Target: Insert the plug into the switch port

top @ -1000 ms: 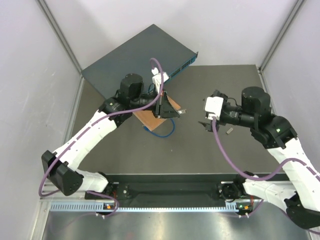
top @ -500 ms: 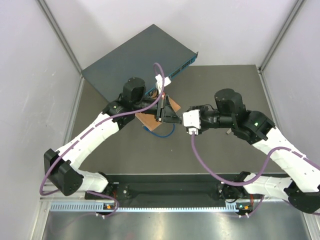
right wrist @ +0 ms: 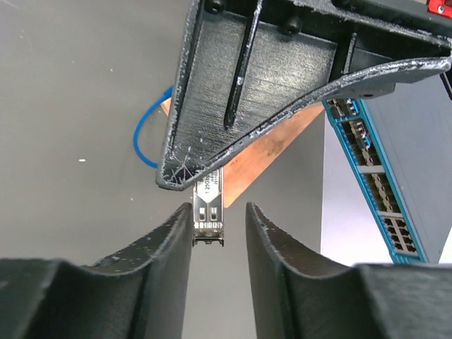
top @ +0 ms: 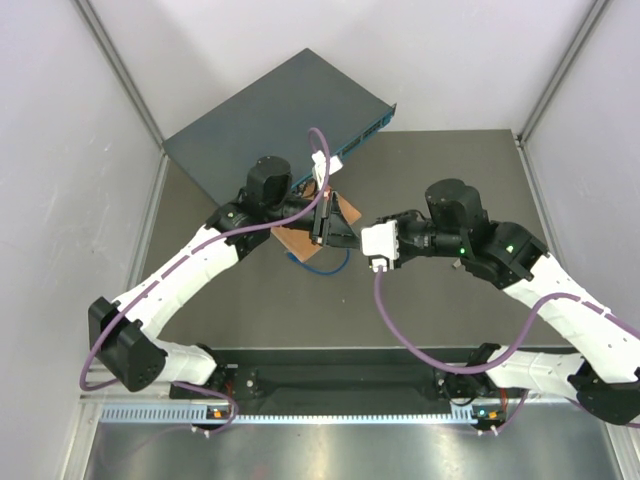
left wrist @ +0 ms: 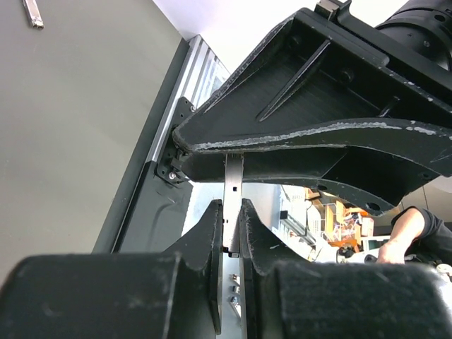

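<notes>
The plug (left wrist: 232,205) is a small silver metal module. My left gripper (left wrist: 231,212) is shut on it and holds it above the table, in the middle of the top view (top: 345,238). My right gripper (right wrist: 219,219) is open, its fingers on either side of the plug's free end (right wrist: 207,212). The plug lies close against one finger, with a gap to the other. The switch (top: 270,120), a flat dark blue-teal box, lies at the back left. Its lighter teal port face (right wrist: 374,176) shows at the right of the right wrist view.
A small brown wooden board (top: 298,238) lies under the left gripper, with a blue cable loop (top: 322,266) at its near edge. A small silver loose part (left wrist: 32,13) lies on the grey table. Pale walls enclose both sides and the back.
My right arm has swung left across the table until its open fingers straddle the plug. My left gripper, holding the plug, shifted slightly and has since stayed still.
</notes>
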`<state>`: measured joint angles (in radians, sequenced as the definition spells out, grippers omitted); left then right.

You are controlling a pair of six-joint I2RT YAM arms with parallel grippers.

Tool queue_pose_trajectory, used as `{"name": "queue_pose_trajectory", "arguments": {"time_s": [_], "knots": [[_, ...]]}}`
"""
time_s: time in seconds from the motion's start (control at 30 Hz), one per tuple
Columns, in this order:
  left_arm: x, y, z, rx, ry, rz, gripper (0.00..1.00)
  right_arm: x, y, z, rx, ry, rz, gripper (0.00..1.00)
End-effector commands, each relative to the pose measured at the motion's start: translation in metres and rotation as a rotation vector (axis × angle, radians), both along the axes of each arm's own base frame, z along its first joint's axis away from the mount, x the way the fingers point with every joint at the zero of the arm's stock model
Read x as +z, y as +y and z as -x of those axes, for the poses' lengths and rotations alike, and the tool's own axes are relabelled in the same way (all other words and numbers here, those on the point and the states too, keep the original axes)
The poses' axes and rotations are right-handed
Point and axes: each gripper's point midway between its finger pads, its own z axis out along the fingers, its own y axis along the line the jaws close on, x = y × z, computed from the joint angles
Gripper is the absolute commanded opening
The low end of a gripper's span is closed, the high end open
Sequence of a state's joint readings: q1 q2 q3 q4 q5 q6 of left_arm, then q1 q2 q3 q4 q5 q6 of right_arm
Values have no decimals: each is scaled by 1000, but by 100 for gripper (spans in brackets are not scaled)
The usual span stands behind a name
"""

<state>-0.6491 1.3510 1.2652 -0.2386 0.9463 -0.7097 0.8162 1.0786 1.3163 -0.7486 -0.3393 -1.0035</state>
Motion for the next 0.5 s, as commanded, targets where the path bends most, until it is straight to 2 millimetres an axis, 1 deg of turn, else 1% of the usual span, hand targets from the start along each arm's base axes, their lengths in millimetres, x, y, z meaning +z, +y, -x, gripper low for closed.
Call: {"name": "queue_pose_trajectory", "arguments": {"time_s": [0.0,0.07,0.1,0.17,0.2,0.23,0.27,0.3,0.33,0.37,0.4,0.43,0.47], "knots": [[13,0,4,-20,-39,44,0,13,0,3,10,-41,-15,34],[11,0,4,-19,-35,42,0,15,1,3,11,-42,-18,30],[11,0,3,-15,-32,42,0,15,1,3,12,-42,-21,22],[11,0,3,-14,-27,44,0,17,2,2,11,-43,-23,11],[13,0,3,-12,-26,50,0,18,2,2,9,-43,-24,0],[13,0,3,-11,-29,51,0,17,2,1,8,-43,-22,0],[15,0,2,-4,-41,57,23,18,2,2,8,-45,-24,0],[17,2,-1,10,-64,62,36,18,2,1,4,-46,-25,0],[22,4,-7,39,-87,67,51,19,1,-1,-17,-42,-37,0],[29,7,-14,66,-116,81,62,18,1,-3,-33,-33,-43,0],[38,18,-31,126,-137,96,82,18,1,-4,-51,-27,-50,0],[56,25,-43,171,-177,122,86,14,-1,-6,-88,0,-57,0],[69,33,-54,209,-212,142,88,16,-1,-10,-108,1,-75,0]]}}
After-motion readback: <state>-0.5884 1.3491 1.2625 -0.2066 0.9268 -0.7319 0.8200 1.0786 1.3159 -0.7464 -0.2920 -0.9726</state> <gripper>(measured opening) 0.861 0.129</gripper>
